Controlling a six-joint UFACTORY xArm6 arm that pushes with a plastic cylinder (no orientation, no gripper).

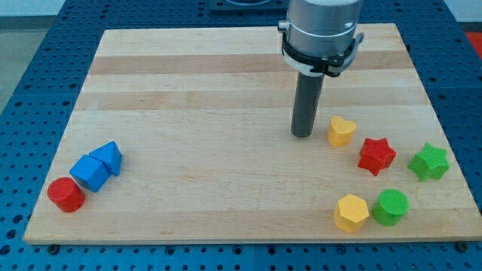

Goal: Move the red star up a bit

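The red star (376, 156) lies at the view's right, between a yellow heart (341, 131) to its upper left and a green star (429, 162) to its right. My tip (303, 135) rests on the board left of the yellow heart, a short gap from it, and up and to the left of the red star. The tip touches no block.
A yellow hexagon (352, 212) and a green cylinder (391, 207) sit below the red star near the board's bottom edge. At the view's lower left lie a blue triangle (109, 157), a blue cube (90, 173) and a red cylinder (66, 195). The wooden board (188, 90) lies on a blue perforated table.
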